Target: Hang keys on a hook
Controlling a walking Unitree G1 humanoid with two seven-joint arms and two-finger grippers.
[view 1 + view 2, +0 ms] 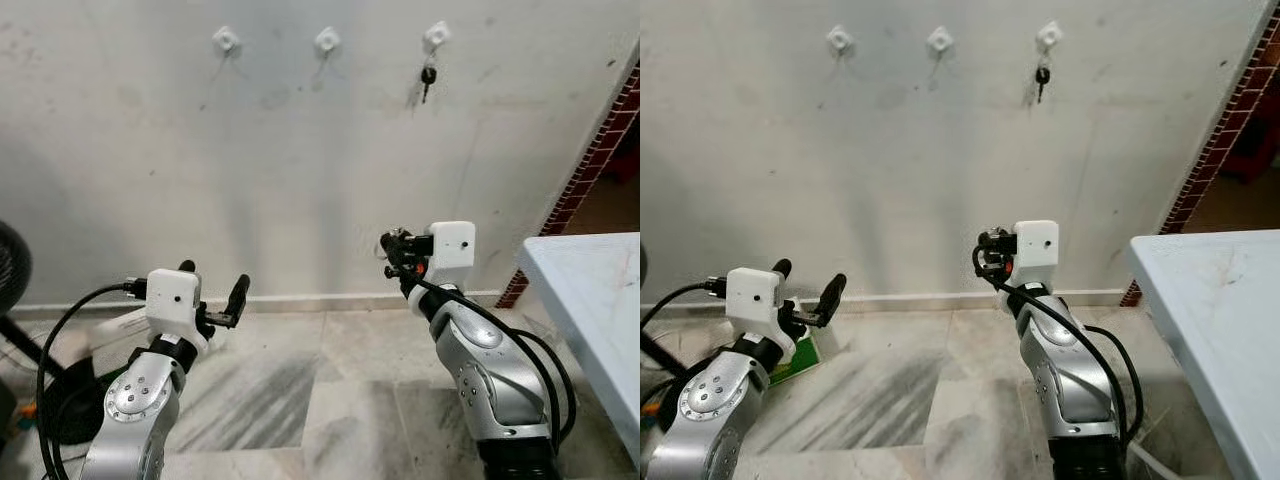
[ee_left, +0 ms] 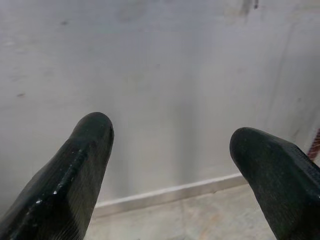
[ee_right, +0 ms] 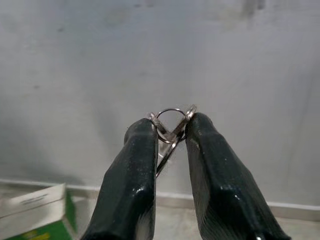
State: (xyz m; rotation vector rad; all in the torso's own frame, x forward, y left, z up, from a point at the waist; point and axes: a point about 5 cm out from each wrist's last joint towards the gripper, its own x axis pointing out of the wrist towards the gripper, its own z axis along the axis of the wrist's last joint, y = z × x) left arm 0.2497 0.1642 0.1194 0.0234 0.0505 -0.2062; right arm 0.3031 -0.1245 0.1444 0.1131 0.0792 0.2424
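Below three wall hooks [image 1: 327,41], right hand [image 3: 169,131] pinching key ring [image 3: 168,127]

Grey wall [image 1: 300,170], marble floor [image 1: 330,400], pale table [image 1: 590,300].

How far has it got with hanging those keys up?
One key already hangs on the rightmost hook. The right hand is pinching a key ring, held low and well short of the wall. The left hand is open and holds nothing. Two hooks are free; lifting the ring onto one is left.
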